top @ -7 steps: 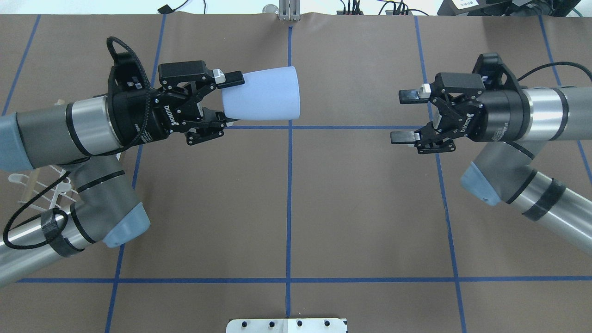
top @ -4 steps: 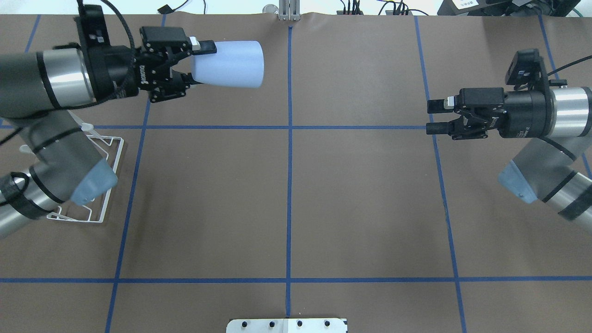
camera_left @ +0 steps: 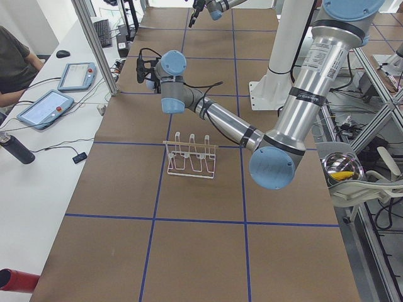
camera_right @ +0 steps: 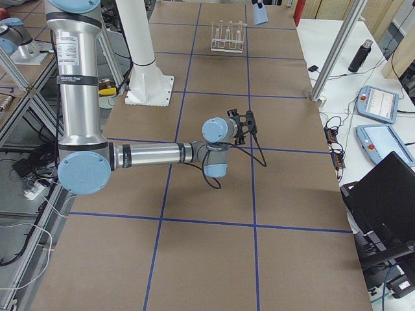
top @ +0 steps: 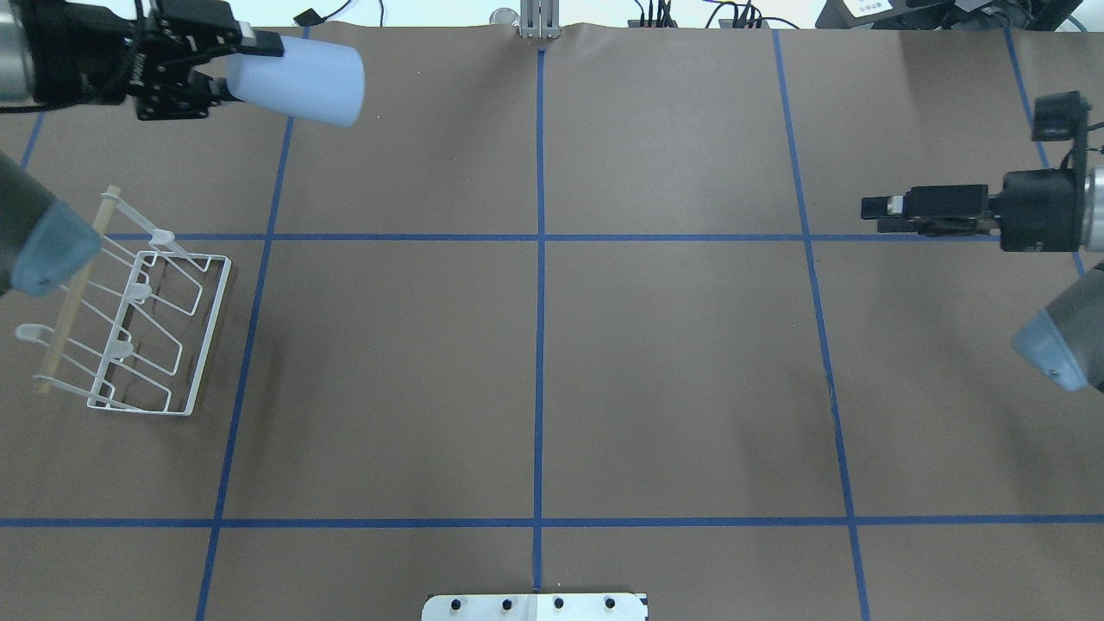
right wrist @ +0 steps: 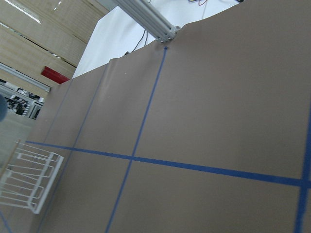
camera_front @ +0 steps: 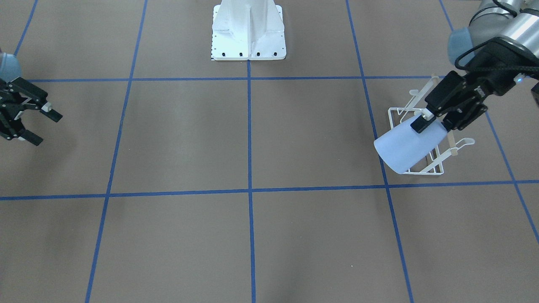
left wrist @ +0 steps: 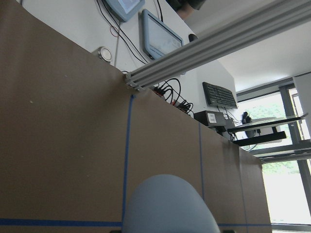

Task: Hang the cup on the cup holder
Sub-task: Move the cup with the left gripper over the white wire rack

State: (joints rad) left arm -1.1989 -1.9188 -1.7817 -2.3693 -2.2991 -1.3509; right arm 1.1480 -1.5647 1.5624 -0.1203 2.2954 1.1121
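Note:
The pale blue cup (top: 302,79) lies sideways in the air, mouth toward the table's middle, at the far left of the overhead view. My left gripper (top: 253,66) is shut on its base end. In the front-facing view the cup (camera_front: 404,147) overlaps the near edge of the white wire cup holder (camera_front: 438,167). The cup's rounded side fills the bottom of the left wrist view (left wrist: 167,206). The cup holder (top: 142,323) stands on the table, on the robot's side of the cup, with its wooden dowel on its left. My right gripper (camera_front: 47,129) is open and empty at the table's far right (top: 875,216).
The white bolted pedestal (camera_front: 248,29) stands at the robot's edge, mid-table (top: 535,606). Blue tape lines grid the brown table cover. An aluminium post (top: 536,17) rises at the far edge. The cup holder also shows small in the right wrist view (right wrist: 29,182).
My left arm has carried the cup left and toward the far edge, uncovering the cup holder. My right arm has drawn back to the right and rolled its wrist.

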